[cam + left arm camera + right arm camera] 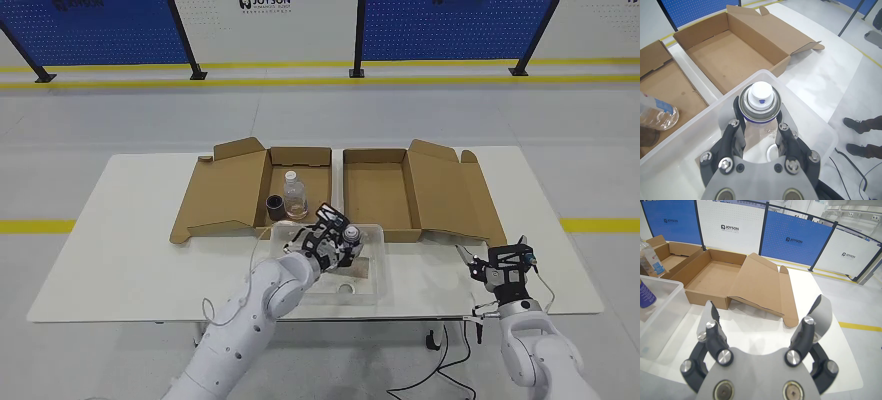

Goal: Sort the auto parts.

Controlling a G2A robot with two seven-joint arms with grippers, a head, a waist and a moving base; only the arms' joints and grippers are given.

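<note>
Spray can [760,111] upright — cap [761,90] upward

Two open brown cardboard boxes sit in the upper middle of the top view: the left box [315,180] and the right box [375,195]. One clear plastic bin [374,234] lies just below them. There is one blue-banded metal spray can [760,103], one clear plastic bottle [293,195], one short dark cylinder [274,207], one small white ring [772,151] and one white table [130,230].
</note>
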